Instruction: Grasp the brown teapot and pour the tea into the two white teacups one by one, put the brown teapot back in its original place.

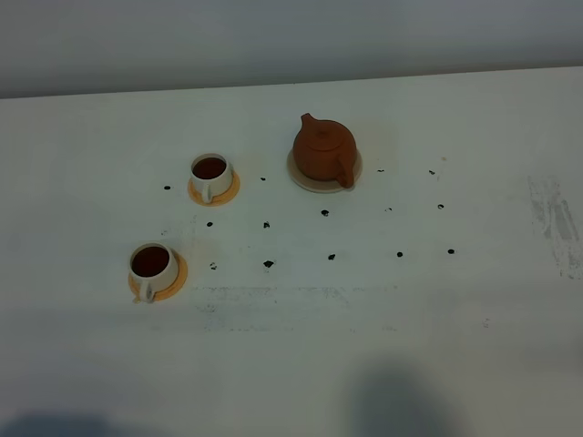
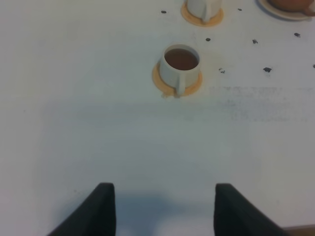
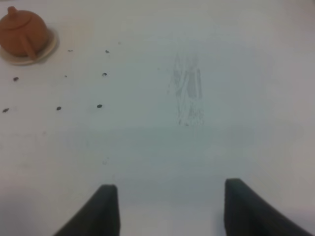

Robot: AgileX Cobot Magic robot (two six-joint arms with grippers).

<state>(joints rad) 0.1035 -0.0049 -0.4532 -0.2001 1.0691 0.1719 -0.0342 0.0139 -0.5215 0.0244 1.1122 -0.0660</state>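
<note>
The white counter [image 1: 474,319] is dotted with dark specks. The brown teapot [image 1: 323,150] is seated on its beige coaster [image 1: 301,178]. Two white teacups [image 1: 210,172] [image 1: 151,265], filled with tea, are set on orange saucers [image 1: 228,193]. The left claw [image 2: 160,204] and right claw [image 3: 170,206] are seen parted, nothing gripped.

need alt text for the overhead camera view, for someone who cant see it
A brown teapot sits on a pale coaster on a white table. To its left, two white teacups on orange saucers hold dark tea. Small dark marks dot the tabletop; no arms are visible.
</note>
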